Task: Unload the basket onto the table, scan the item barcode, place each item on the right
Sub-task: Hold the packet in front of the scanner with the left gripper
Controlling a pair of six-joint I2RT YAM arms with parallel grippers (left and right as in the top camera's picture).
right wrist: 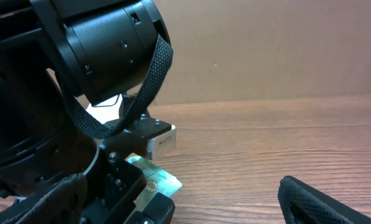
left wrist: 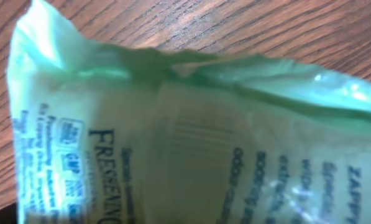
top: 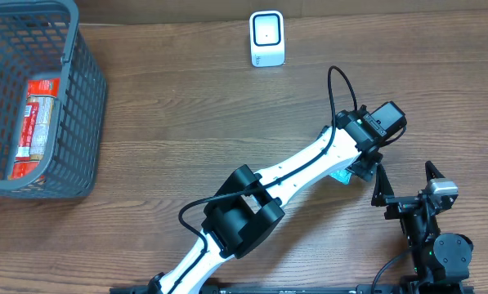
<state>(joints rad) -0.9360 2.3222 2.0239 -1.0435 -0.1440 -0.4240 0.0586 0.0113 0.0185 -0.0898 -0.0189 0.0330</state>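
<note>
Green packet (left wrist: 191, 143) is tilted up at the left gripper's fingers, printed face up, with faint barcode lines showing mid-panel.

Risk: the film is looking slack and creased, so a pinch on a loose edge could be slipping, or folding the film over the code. The scanner (top: 267, 38) is sitting well apart, so a long carry is likely.

Packet is sitting directly beneath the left gripper (top: 356, 169). Its jaws are hidden, so I cannot tell spread or closed.

Right gripper (right wrist: 188, 200) is standing wide, grasping nothing.
</note>
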